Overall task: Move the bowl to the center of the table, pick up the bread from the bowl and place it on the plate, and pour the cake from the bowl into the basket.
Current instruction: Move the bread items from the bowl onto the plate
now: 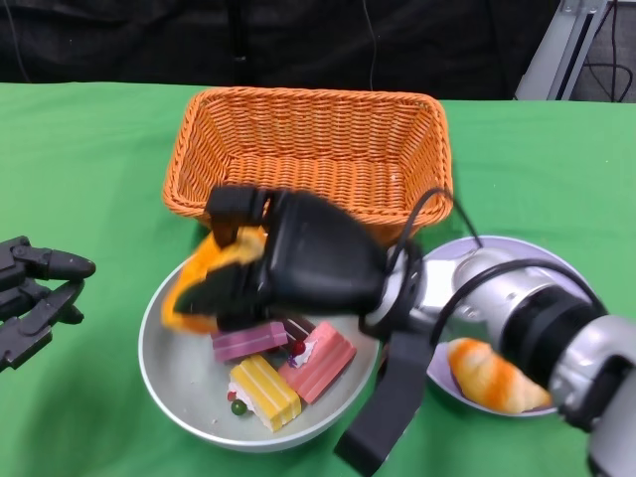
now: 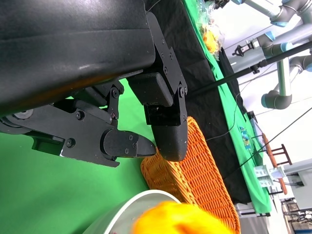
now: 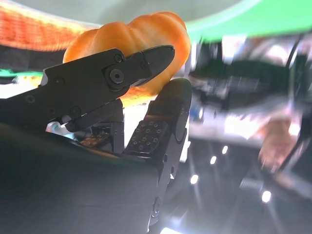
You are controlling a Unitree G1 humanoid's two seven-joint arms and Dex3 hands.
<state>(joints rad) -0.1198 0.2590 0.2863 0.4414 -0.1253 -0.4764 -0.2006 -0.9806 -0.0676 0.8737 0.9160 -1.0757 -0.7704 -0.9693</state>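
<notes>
One bread [image 1: 204, 266] sits gripped in the right hand [image 1: 288, 260] above the bowl [image 1: 179, 388]; left hand [image 1: 35, 298] loose, holding nothing.

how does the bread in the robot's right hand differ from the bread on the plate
The bread in the right hand is the held croissant, gripped and raised over the bowl; the plate croissant lies free on the plate. The held croissant is largely hidden by fingers in the head view; the plate croissant shows nearly whole. Both are orange-yellow and ridged.
</notes>
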